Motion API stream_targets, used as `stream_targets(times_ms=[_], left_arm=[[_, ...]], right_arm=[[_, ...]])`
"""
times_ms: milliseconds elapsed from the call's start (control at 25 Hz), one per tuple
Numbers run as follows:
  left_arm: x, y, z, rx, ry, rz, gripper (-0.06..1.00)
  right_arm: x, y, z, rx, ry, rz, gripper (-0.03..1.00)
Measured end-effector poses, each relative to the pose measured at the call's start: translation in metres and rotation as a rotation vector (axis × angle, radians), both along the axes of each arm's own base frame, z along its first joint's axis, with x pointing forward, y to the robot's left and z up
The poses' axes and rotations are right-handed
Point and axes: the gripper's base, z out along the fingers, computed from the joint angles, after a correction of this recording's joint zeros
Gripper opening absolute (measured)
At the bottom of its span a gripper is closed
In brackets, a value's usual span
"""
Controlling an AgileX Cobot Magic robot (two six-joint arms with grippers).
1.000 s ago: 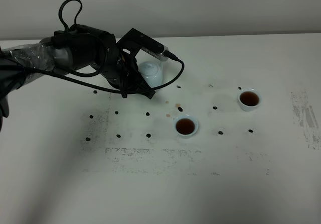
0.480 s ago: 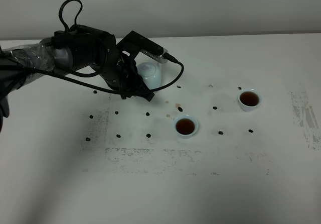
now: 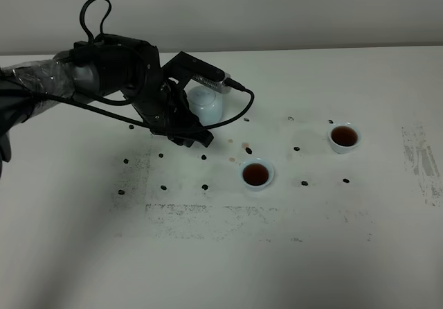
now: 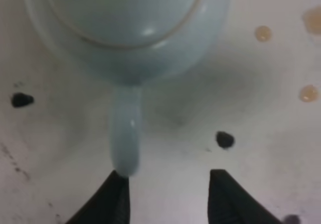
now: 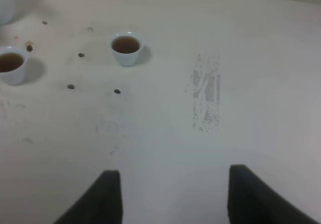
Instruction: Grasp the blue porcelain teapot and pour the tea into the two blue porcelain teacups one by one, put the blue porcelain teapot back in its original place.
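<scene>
The blue porcelain teapot stands upright on the white table, back left of centre. In the left wrist view the teapot points its loop handle at my left gripper, which is open; the handle's end lies against one fingertip, with nothing between the fingers. In the high view my left gripper sits just in front of the pot. Both teacups hold dark tea. My right gripper is open over bare table, with the teacups far from it.
Small dark specks and a few tea drops dot the table around the pot and cups. A scuffed grey patch marks the right side. The left arm's black cable loops beside the teapot.
My left gripper's fingers have parted and let go of the teapot's handle. The arm has drawn back a little toward the front, leaving the pot standing on the table.
</scene>
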Motion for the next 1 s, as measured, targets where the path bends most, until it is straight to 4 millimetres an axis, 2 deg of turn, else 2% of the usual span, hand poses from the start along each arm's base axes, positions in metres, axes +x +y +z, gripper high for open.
stream_targets(times_ms=[160, 320, 480, 760, 1000], left_arm=[[-0.005, 0.001, 0.026, -0.031, -0.024, 0.006, 0.36], [-0.013, 0.004, 0.062, -0.045, -0.068, -0.008, 0.36], [-0.021, 0.017, 0.100, -0.036, -0.135, -0.025, 0.36], [-0.037, 0.068, 0.161, 0.053, -0.236, 0.036, 0.36], [-0.062, 0.120, 0.206, 0.135, -0.306, 0.163, 0.36]], right_arm=[[0.000, 0.000, 0.000, 0.000, 0.000, 0.000, 0.45], [0.000, 0.000, 0.000, 0.000, 0.000, 0.000, 0.45], [0.000, 0.000, 0.000, 0.000, 0.000, 0.000, 0.45], [0.000, 0.000, 0.000, 0.000, 0.000, 0.000, 0.45], [0.000, 0.000, 0.000, 0.000, 0.000, 0.000, 0.45]])
